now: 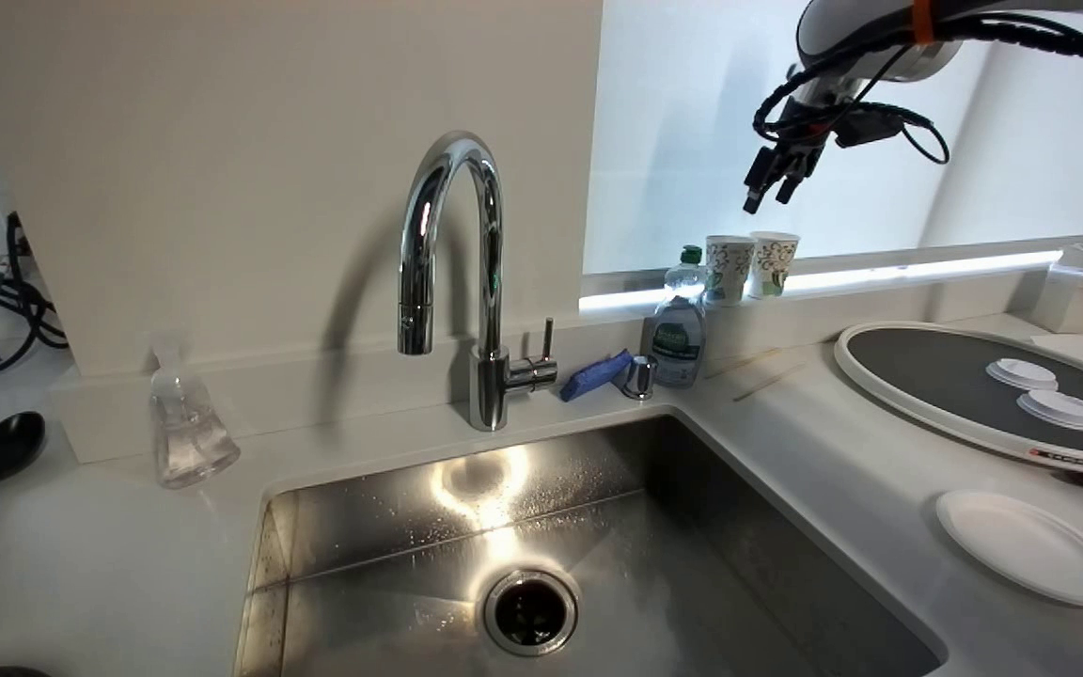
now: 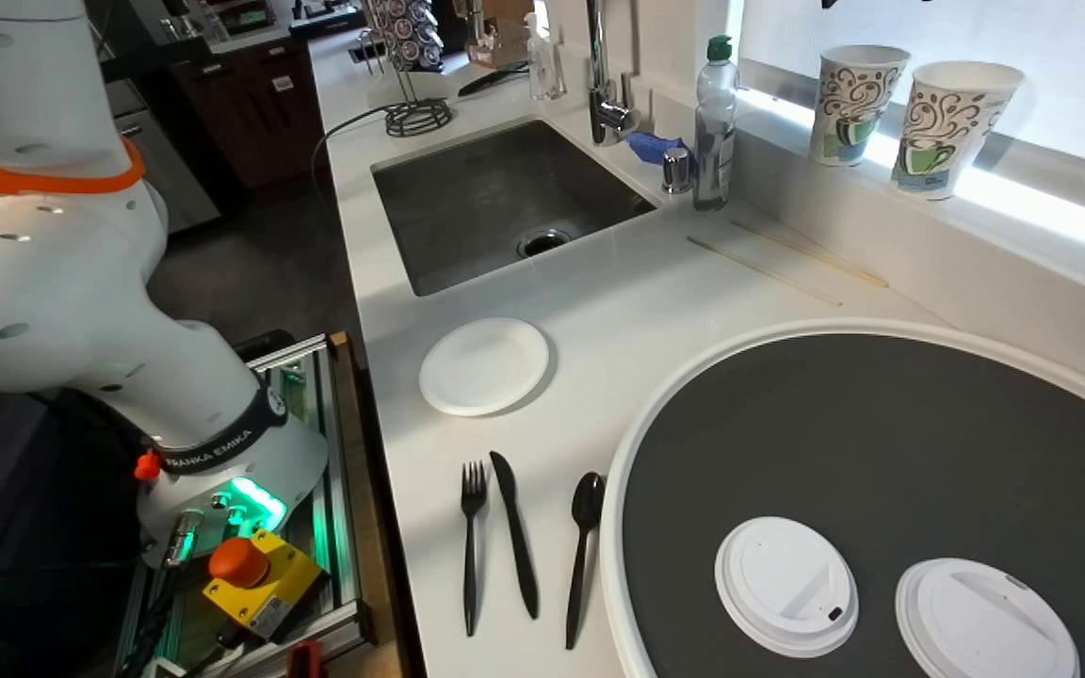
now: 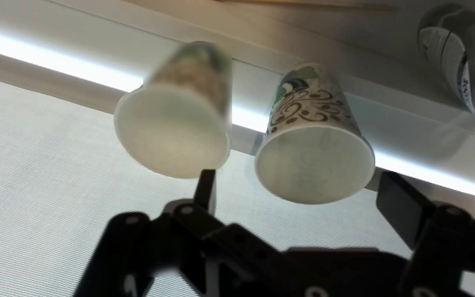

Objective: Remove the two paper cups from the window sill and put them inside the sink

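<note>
Two fingers point(image 3: 403, 209) parted, angled down above upright paper cups point(image 2: 952, 132).

There are two tapered, patterned paper cups point(image 2: 952, 132), one rectangular steel sink point(image 2: 495, 188), two thin tan sticks point(image 2: 816, 255).

Two paper cups point(image 2: 952, 130) upright on window sill point(image 2: 1051, 210).

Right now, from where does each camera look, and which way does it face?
An exterior view: before the sink, facing the tap and window sill; gripper and arm show.
An exterior view: raised near the round board, facing along the counter; arm and base show.
Wrist view: above the two paper cups, facing down toward them; fingers show.
Both exterior views share sink, tap and paper cups.
</note>
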You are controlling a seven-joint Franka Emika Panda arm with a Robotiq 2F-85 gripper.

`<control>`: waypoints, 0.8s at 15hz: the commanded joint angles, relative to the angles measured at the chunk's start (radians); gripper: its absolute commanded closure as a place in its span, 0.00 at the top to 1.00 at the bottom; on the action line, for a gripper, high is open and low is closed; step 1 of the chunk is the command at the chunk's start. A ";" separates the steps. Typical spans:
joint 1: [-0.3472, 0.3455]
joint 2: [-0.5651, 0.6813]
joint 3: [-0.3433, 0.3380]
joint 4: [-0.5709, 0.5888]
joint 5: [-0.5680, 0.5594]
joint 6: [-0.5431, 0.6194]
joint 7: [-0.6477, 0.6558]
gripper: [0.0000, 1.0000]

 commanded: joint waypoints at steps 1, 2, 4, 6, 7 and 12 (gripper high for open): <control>0.013 0.018 -0.003 -0.004 -0.040 0.040 0.036 1.00; 0.014 0.022 -0.005 -0.004 -0.046 0.051 0.045 1.00; 0.017 0.031 -0.007 -0.004 -0.063 0.084 0.063 1.00; 0.018 0.041 -0.008 -0.004 -0.072 0.118 0.078 1.00; 0.019 0.046 -0.009 -0.005 -0.078 0.131 0.083 1.00; 0.021 0.061 -0.020 -0.005 -0.113 0.138 0.117 1.00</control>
